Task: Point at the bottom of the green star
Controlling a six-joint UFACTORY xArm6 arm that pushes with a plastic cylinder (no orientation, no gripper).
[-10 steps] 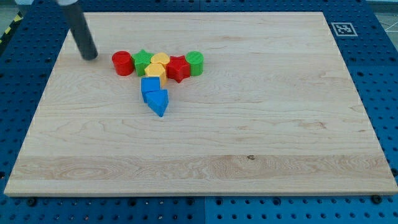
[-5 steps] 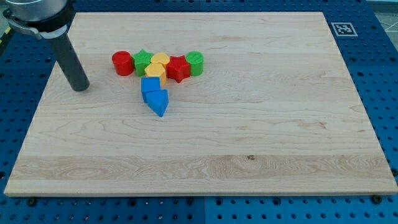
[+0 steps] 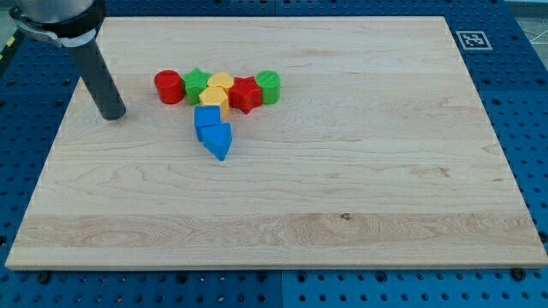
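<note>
The green star point(image 3: 197, 83) sits in a tight row of blocks near the view's top left, between a red cylinder point(image 3: 169, 86) on its left and a yellow block point(image 3: 220, 83) on its right. My tip point(image 3: 113, 114) rests on the board to the left of the row, below and left of the red cylinder, well apart from the green star. The rod rises toward the view's top left corner.
The row continues right with a red star point(image 3: 245, 93) and a green cylinder point(image 3: 268, 86). A second yellow block point(image 3: 213, 98) sits below the first. A blue cube point(image 3: 206, 119) and a blue wedge point(image 3: 217, 139) lie below that. A marker tag point(image 3: 473, 39) is at the top right.
My tip moved down and left from beside the red cylinder over the first half second, then shifted only slightly up and right. The blocks have not moved.
</note>
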